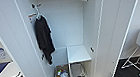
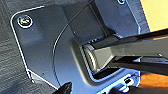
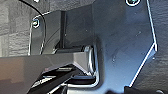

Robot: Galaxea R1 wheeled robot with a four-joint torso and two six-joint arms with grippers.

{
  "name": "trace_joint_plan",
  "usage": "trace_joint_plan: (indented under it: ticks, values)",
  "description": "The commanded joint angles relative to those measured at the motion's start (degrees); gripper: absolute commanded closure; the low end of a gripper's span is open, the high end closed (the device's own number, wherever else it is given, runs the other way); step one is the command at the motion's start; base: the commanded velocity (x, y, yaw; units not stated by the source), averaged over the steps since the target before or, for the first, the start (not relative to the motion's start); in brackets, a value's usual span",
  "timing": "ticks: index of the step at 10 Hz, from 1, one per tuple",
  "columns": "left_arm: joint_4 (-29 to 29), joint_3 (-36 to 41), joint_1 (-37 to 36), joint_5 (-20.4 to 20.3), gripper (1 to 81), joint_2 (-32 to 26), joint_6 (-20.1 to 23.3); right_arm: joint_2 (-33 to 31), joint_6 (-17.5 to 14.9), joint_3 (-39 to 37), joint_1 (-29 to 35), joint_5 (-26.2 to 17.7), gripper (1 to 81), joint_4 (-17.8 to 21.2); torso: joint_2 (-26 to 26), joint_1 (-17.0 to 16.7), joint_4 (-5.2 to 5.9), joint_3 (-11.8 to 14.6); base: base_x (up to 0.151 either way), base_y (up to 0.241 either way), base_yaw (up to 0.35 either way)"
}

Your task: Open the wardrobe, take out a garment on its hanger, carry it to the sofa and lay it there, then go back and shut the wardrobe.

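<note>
The wardrobe [image 1: 67, 29] stands open across the head view, both doors swung wide; a black shirt [image 1: 44, 39] hangs on a white hanger [image 1: 37, 15] at upper left of the frame, with a small orange sliver [image 1: 32, 15] beside it at the door edge. Whether that sliver is the orange garment I cannot tell, nor whether either pincer is apart or together. The risk is grabbing the black shirt by mistake, since it hangs foremost.
</note>
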Motion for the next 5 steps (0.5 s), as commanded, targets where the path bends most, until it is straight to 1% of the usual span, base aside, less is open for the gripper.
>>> trace_joint_plan:
  ticks: [1, 5]
  values:
    - [-0.5, -0.1, -1.6, 1.9, 1.0, 0.2, -0.3, 0.6, -0.2, 0.1, 1.9, -2.7, 1.0, 0.0, 0.0, 0.0, 0.0, 0.0, 0.08, 0.0, 0.0]
    - [-0.6, -0.1, -1.3, 1.9, 1.0, 0.2, -0.3, 0.2, -0.3, 0.1, 1.7, -2.7, 1.0, -0.1, -0.1, 0.0, 0.0, 0.0, 0.1, 0.0, 0.0]
